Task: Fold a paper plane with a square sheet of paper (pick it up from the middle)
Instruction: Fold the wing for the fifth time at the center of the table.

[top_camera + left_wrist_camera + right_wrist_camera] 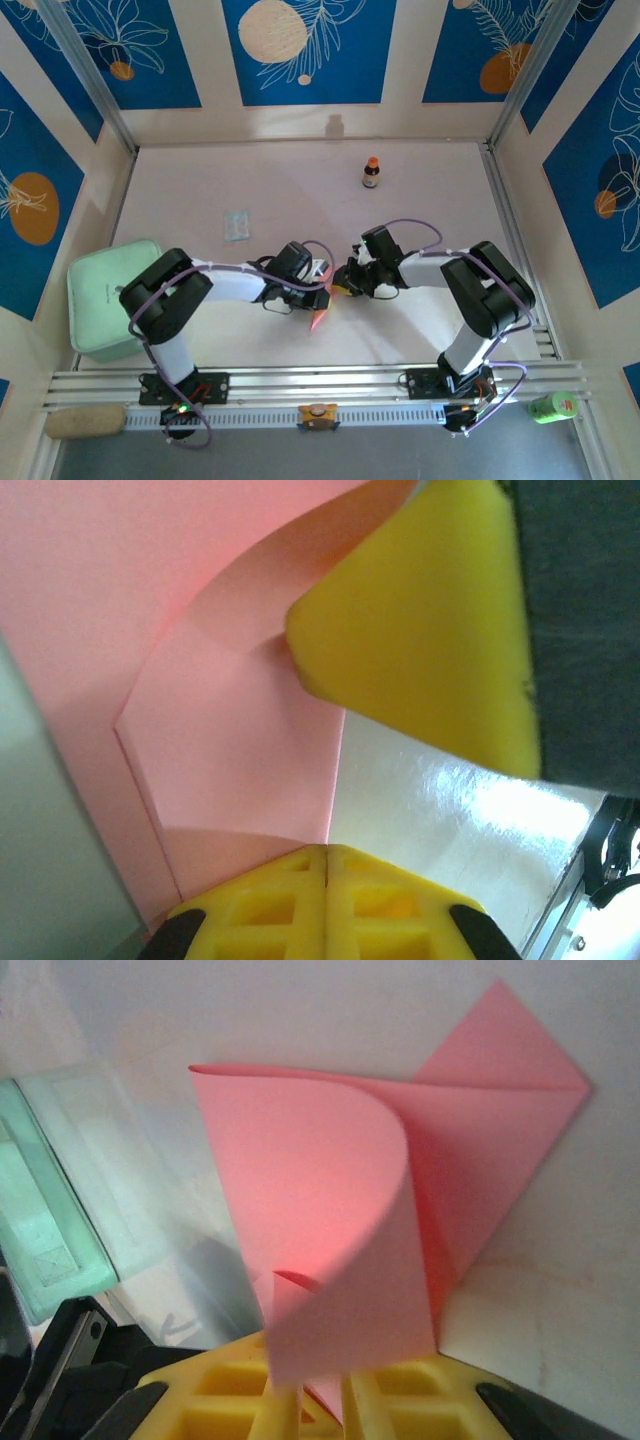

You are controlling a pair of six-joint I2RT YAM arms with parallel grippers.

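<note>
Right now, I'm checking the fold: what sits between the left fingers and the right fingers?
The pink paper, curled and part-folded, bridges the left fingers and right fingers; the top view and both wrist views show it.

Paper (330, 1210): thin, salmon-pink, plain and unmarked. Condition: partly folded. Sharp creases run to a pointed corner, and one loose layer bends over in a smooth, uncreased curl. Position: front centre of the table, between the two arms, standing on edge rather than lying flat. The left end effector (325, 852) is closed on one edge. The lower end sits between the right end effector (308, 1405) fingers; grip there undetermined.
</note>
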